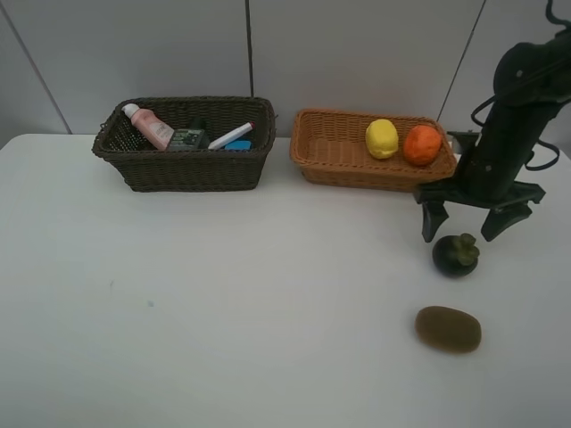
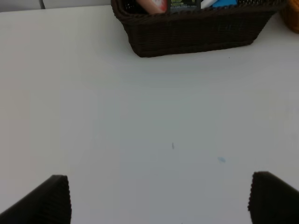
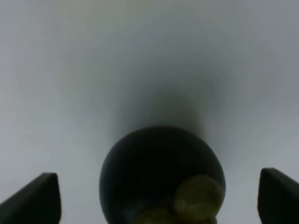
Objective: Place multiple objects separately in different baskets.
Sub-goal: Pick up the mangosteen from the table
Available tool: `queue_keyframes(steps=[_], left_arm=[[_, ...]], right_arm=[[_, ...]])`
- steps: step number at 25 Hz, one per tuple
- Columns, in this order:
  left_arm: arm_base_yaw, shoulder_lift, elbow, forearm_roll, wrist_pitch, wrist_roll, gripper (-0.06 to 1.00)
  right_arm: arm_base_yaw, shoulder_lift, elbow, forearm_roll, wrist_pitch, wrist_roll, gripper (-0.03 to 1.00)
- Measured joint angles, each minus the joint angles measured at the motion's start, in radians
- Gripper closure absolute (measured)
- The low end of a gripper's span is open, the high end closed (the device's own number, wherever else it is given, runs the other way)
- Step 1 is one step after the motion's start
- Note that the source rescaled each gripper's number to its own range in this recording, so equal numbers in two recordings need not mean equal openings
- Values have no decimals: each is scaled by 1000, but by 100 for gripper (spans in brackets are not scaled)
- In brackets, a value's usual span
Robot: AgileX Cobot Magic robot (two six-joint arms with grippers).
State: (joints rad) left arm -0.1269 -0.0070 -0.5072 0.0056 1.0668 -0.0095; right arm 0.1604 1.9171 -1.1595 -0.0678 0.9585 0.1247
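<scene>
- The dark basket (image 1: 192, 169) sits far left on the white worktop (image 1: 223, 294). The tan basket (image 1: 357, 169) is just to its right, with a small gap between them.
- In the dark basket lie a pink bottle (image 1: 150, 125) at the left end, a dark bottle (image 1: 189, 138) in the middle and a white marker (image 1: 232, 135) on the right. A small blue item (image 1: 238, 144) is beside the marker.
- The tan basket holds the lemon (image 1: 382, 138) and the orange (image 1: 422, 144), side by side at its right end.
- The mangosteen (image 1: 456, 254) rests on the worktop, near of the tan basket's right end.
- The kiwi (image 1: 448, 328) lies nearer still, apart from the mangosteen.
- The right end effector (image 1: 461, 232) hangs just over the mangosteen. It is released and spread wide, with one finger on each side of the fruit and neither touching it.
- The right wrist view shows the mangosteen centred between those fingers.
- The left end effector (image 2: 163, 200) is released too and grasps nothing. It is over bare worktop near of the dark basket.
</scene>
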Motion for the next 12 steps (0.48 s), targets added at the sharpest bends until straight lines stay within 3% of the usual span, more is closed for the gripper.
queue_keyframes(steps=[6,12], left_arm=[[0,0,0,0,0,0,-6],[0,0,0,0,0,0,-6]], right_arm=[[0,0,100,0,-111,0,-3],[0,13,113,0,-162,0,-3]])
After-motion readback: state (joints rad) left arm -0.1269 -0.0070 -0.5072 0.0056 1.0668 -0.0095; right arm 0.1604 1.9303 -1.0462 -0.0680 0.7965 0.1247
